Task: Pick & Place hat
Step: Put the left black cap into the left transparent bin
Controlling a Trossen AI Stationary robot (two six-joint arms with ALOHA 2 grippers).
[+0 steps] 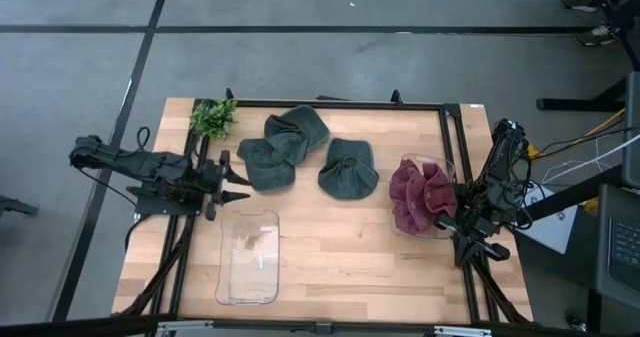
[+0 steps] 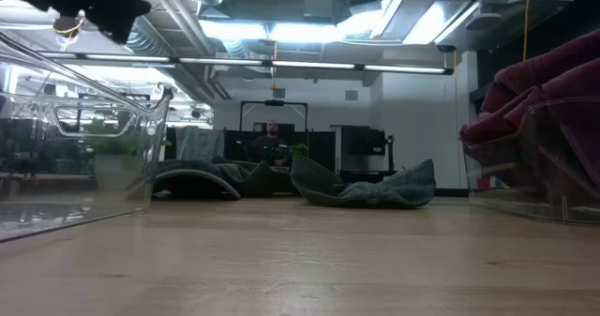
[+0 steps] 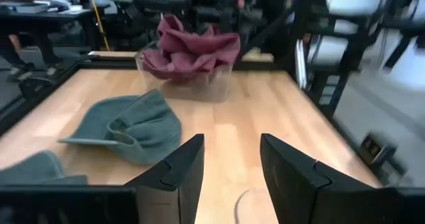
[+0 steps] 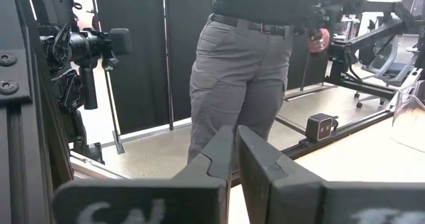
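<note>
A grey floor marked with dark lines is seen around a wooden worktop point(image 1: 340, 247) framed by black rails. Near the far edge of the worktop three dark green hats are laid: two overlapping ones point(image 1: 283, 145) toward the left and a single one point(image 1: 349, 167) just to their right, apart from them. A small green plant point(image 1: 213, 117) is placed at the far left corner. Toward the right edge a clear plastic tub point(image 1: 408, 222) is filled with crumpled maroon hats point(image 1: 420, 195), which rise above the rim. A second clear tub point(image 1: 248, 257) is set near the front left of the worktop, and nothing can be made out inside it. The left pincer point(image 1: 238, 179) is held above the worktop at the left side, just beside the overlapping green hats and beyond the far end of the front tub; its fingers point(image 3: 292, 177) are spread apart and nothing is gripped between them. The right pincer point(image 4: 235, 159) is parked at the right edge of the worktop, beside the tub with the maroon hats, and is turned outward toward the room; its fingers are pressed almost together with nothing held. In the right wrist view a person in grey trousers point(image 4: 239, 71) is seen standing beyond the worktop, next to a camera on a stand point(image 4: 83, 51).
</note>
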